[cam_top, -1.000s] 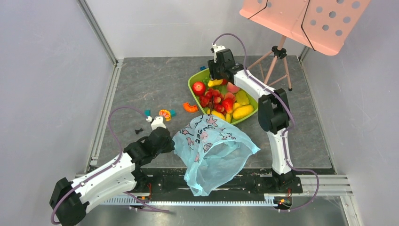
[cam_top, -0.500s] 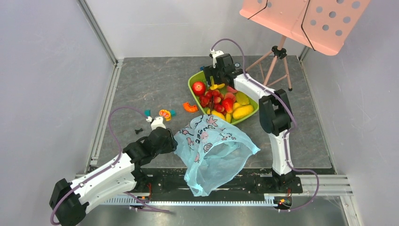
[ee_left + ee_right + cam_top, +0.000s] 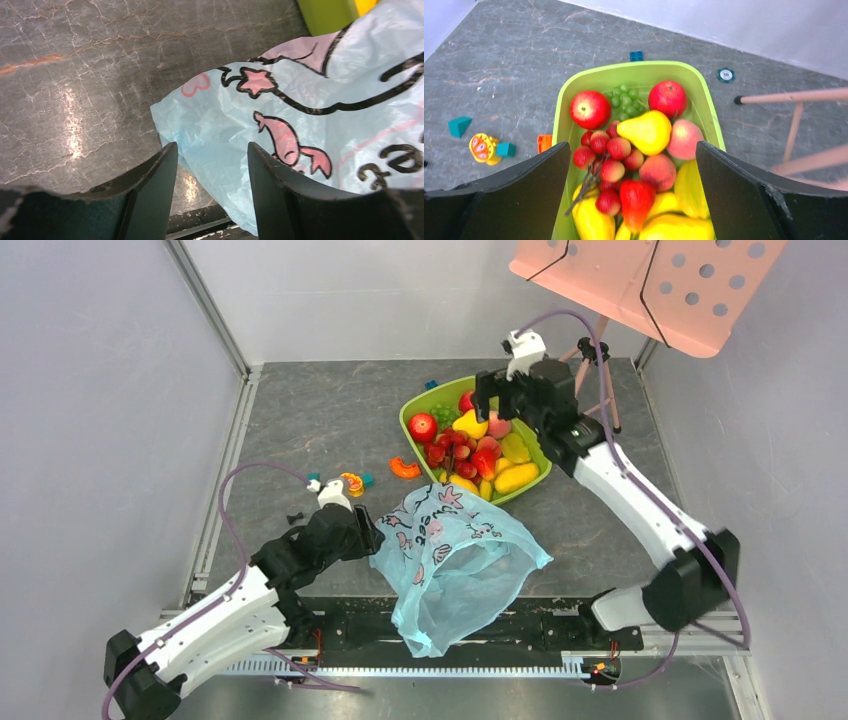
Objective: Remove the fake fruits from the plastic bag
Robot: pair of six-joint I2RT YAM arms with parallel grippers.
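The plastic bag [image 3: 455, 560], light blue with pink and dark prints, lies crumpled near the table's front edge. My left gripper [image 3: 368, 535] is open at its left edge. In the left wrist view the bag [image 3: 300, 125] lies below and beyond the spread fingers of this gripper [image 3: 212, 150]. The fake fruits [image 3: 478, 452] fill the green tray [image 3: 407, 420]. My right gripper [image 3: 497, 402] hovers open above them. From that wrist I see a yellow pear [image 3: 646, 131], red apples [image 3: 590, 109], small red berries [image 3: 616, 147], and nothing between the jaws of the gripper [image 3: 633, 150].
An orange-yellow toy [image 3: 350, 482], an orange piece [image 3: 404, 467] and small teal blocks lie left of the tray. A pink music stand [image 3: 650, 280] on a tripod [image 3: 590, 370] stands at the back right. A blue block [image 3: 636, 56] and a round token [image 3: 725, 75] sit behind the tray.
My right gripper opened wide, left a yellow fruit in the tray, and the arm swung up and to the right. My left gripper opened off the bag's edge.
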